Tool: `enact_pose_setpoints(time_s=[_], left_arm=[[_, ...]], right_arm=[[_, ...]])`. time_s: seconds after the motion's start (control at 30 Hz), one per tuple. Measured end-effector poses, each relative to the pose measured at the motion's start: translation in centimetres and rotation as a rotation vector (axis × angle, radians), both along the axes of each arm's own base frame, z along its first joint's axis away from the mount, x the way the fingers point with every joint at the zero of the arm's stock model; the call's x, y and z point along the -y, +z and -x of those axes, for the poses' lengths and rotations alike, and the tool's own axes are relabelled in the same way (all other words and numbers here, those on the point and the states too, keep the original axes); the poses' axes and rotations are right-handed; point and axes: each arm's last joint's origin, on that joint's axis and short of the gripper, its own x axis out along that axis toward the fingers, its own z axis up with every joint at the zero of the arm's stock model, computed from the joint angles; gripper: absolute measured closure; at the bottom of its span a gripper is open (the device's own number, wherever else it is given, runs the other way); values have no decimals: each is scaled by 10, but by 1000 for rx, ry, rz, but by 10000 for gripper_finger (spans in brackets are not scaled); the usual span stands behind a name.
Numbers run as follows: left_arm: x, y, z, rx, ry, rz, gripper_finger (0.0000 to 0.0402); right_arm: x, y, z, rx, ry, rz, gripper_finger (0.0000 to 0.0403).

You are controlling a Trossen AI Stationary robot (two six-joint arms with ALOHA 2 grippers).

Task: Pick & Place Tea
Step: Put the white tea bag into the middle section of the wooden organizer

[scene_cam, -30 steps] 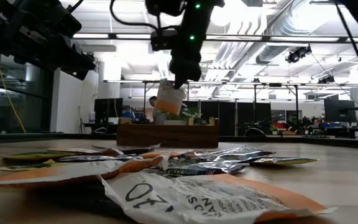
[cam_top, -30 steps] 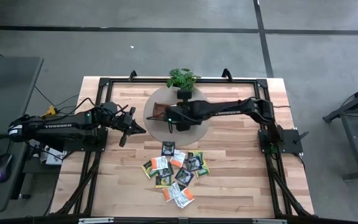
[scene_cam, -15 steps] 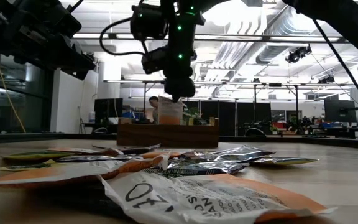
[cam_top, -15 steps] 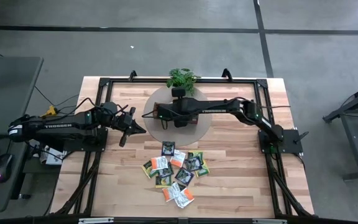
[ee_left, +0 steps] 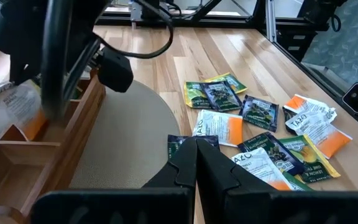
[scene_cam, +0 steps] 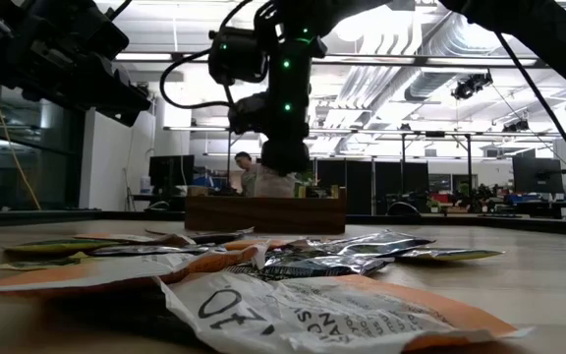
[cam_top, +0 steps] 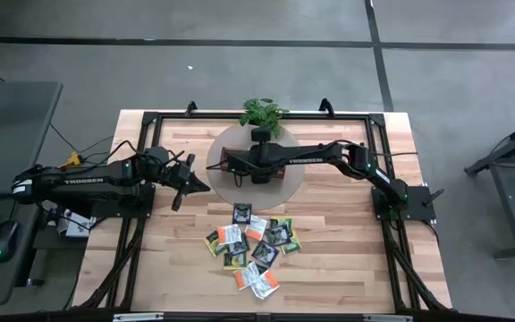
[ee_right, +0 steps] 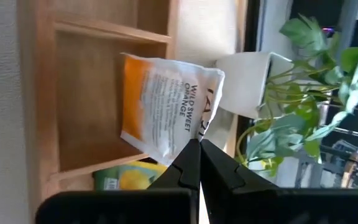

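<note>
My right gripper [scene_cam: 283,169] is shut on an orange-and-white tea sachet [ee_right: 166,109] over a compartment of the brown wooden tray [ee_right: 86,93]. In the low view the sachet's [scene_cam: 271,184] lower part is hidden behind the tray's near wall [scene_cam: 263,212]. A yellow-green sachet [ee_right: 126,179] lies in the neighbouring compartment. Several more sachets [cam_top: 253,246] lie in a loose pile flat on the table, nearer its front. My left gripper [ee_left: 196,144] is shut, holds nothing and waits left of the tray, beside the round mat [cam_top: 226,148]. My right gripper pinches the sachet by one corner of its white end [ee_right: 196,134] between its two fingers. The fingers slant down from the table's right side. The sachet hangs tilted below them, orange end down inside the compartment; whether it touches the tray's floor I cannot tell.
A small potted plant [cam_top: 262,112] stands just beyond the tray's far side, close to the right gripper. The black frame rails [cam_top: 150,121] run along the table's edges. Bare wood lies right of the pile [cam_top: 347,241].
My right gripper has sunk toward the tray and tipped steeper, still shut on the sachet. The sachet, which hung clear above the tray's wall, now dips behind it into the compartment.
</note>
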Motion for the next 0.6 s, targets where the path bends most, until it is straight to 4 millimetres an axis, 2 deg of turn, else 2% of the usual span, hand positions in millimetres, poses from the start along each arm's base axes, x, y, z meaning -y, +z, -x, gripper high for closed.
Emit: enact_pose_setpoints(time_s=[0.27,0.6], left_arm=[[0,0,0,0,0,0,401],[0,0,0,0,0,0,401]], right_arm=[[0,-2,0,-7,7,8,391],[0,-2,0,-7,7,4,324]])
